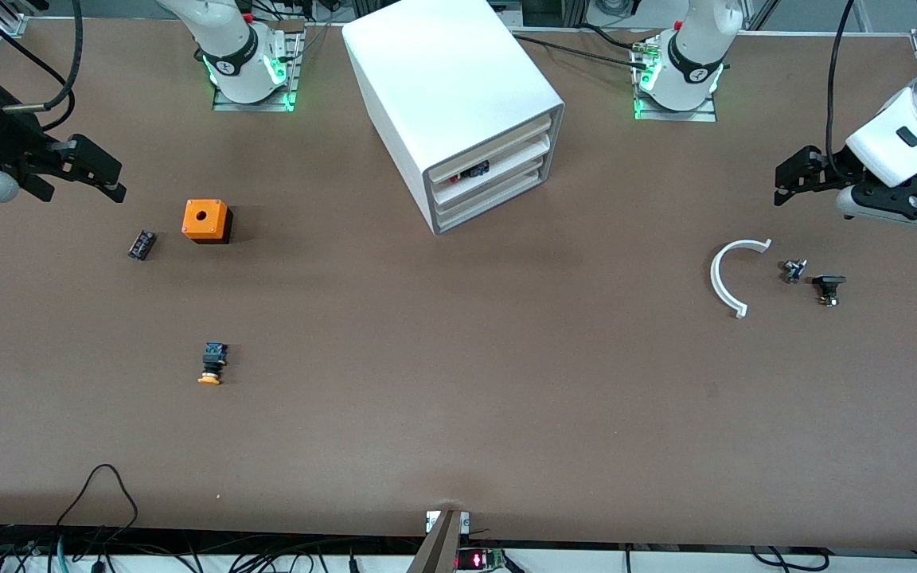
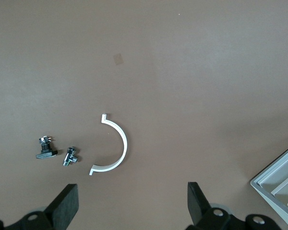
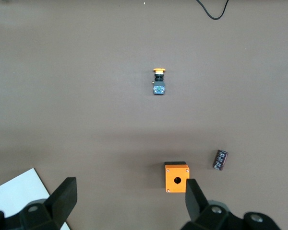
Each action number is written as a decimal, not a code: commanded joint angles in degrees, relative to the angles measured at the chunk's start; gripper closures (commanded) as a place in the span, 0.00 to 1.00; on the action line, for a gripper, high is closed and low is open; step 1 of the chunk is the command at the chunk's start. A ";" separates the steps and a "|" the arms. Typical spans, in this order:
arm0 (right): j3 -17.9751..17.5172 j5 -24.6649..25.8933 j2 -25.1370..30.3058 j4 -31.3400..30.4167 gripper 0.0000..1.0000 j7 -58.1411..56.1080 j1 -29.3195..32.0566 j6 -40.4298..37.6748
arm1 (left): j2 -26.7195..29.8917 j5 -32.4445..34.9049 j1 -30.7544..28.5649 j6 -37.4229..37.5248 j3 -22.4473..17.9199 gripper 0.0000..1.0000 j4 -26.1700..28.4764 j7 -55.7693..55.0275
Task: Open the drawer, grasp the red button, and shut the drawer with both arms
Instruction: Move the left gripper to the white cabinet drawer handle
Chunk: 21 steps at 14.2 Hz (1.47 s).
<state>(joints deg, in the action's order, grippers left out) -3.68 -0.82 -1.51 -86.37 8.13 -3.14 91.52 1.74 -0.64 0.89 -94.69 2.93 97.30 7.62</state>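
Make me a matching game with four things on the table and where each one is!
Things:
1. orange cube
2. white arc
3. orange-capped button
4. cabinet

Places:
A. between the two arm bases
B. toward the left arm's end
C. beside a small black part
D. nearer the front camera than the cube

Pairs: 1-C, 2-B, 3-D, 4-A
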 commanded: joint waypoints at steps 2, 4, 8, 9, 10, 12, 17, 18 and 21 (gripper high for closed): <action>0.08 -0.85 0.10 0.59 0.00 -0.22 -0.38 0.77 | -0.78 0.64 0.16 1.35 -0.12 0.00 -1.85 1.17; -0.01 -0.85 0.19 0.68 0.00 0.31 -0.38 0.86 | -0.78 0.64 0.16 1.35 -0.12 0.00 -1.85 1.17; -0.01 0.64 0.37 -0.81 0.00 0.31 -0.29 0.41 | -1.13 0.64 0.25 3.79 -0.12 0.00 -1.85 1.08; -0.01 0.64 0.54 -1.95 0.00 0.40 -0.29 0.41 | -1.13 0.64 0.25 4.24 -0.03 0.00 -1.85 1.17; -0.01 0.73 0.37 -2.48 0.00 0.31 -0.29 1.28 | -1.13 -0.15 0.51 4.68 0.06 0.00 -1.85 1.17; -0.01 0.64 -0.50 -3.01 0.00 -0.04 -0.20 1.90 | -1.13 -4.61 0.86 8.00 -0.03 0.00 -2.64 1.52; 0.07 0.29 -5.59 -2.84 0.00 -0.48 -0.11 3.48 | -3.84 -11.21 1.04 17.49 0.23 0.00 -2.73 10.38; 0.07 0.38 -6.65 -2.84 0.00 -0.48 -0.11 4.19 | -4.98 -15.23 0.61 18.47 0.15 0.00 -2.73 11.09; 0.16 0.03 -10.26 -2.66 0.00 0.40 -0.03 6.03 | -10.16 -26.40 0.07 18.66 0.06 0.00 -2.03 11.62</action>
<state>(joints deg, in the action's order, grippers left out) -3.67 -0.62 -10.23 -89.48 8.17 -3.24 96.55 -3.99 -21.22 1.57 -77.47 3.09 96.87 17.00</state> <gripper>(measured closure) 0.000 0.000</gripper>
